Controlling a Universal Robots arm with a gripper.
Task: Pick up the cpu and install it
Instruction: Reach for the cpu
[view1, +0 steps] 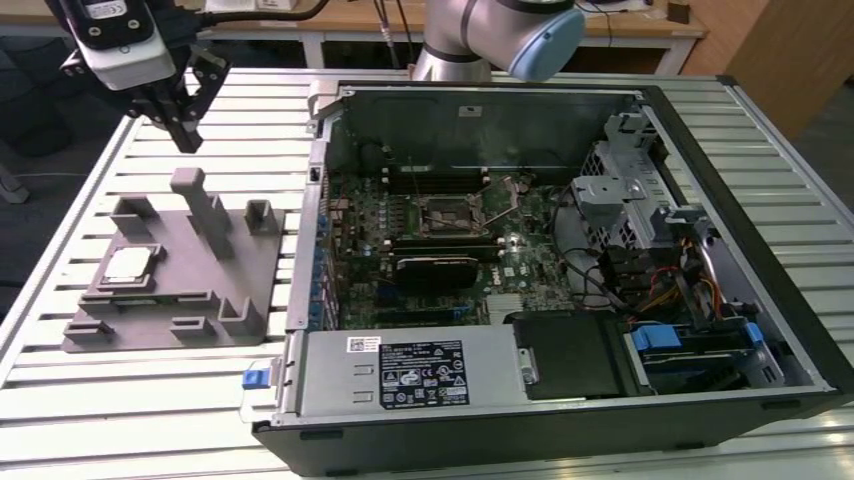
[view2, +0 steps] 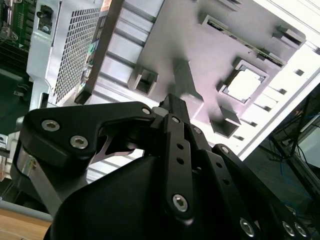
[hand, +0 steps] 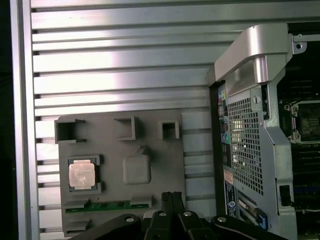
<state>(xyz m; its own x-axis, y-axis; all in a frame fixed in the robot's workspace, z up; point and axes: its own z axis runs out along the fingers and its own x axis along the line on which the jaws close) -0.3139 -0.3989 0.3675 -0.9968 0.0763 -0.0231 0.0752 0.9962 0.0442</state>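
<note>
The cpu (view1: 130, 265), a small pale silver square, lies in a recess of the grey plastic holder (view1: 200, 290) on the exterior view's left. It also shows in both wrist views, as the cpu (hand: 81, 174) and the cpu (view2: 245, 82). My gripper (view1: 187, 138) hangs well above the holder's far end, apart from the chip. Its fingers (hand: 168, 199) are pressed together with nothing between them, so the gripper (hand: 172, 195) is shut; the gripper (view2: 172, 102) looks the same. The dark cpu socket (view1: 447, 212) sits on the motherboard inside the open computer case (view1: 694, 140).
The holder has upright posts (view1: 187, 185) near my gripper and a green memory stick (hand: 107, 205) beside the chip. The case wall (hand: 250, 55) rises between holder and motherboard. Cables and a drive cage (view1: 641, 200) crowd the case on the exterior view's right. A slatted metal table (view1: 134, 410) lies underneath.
</note>
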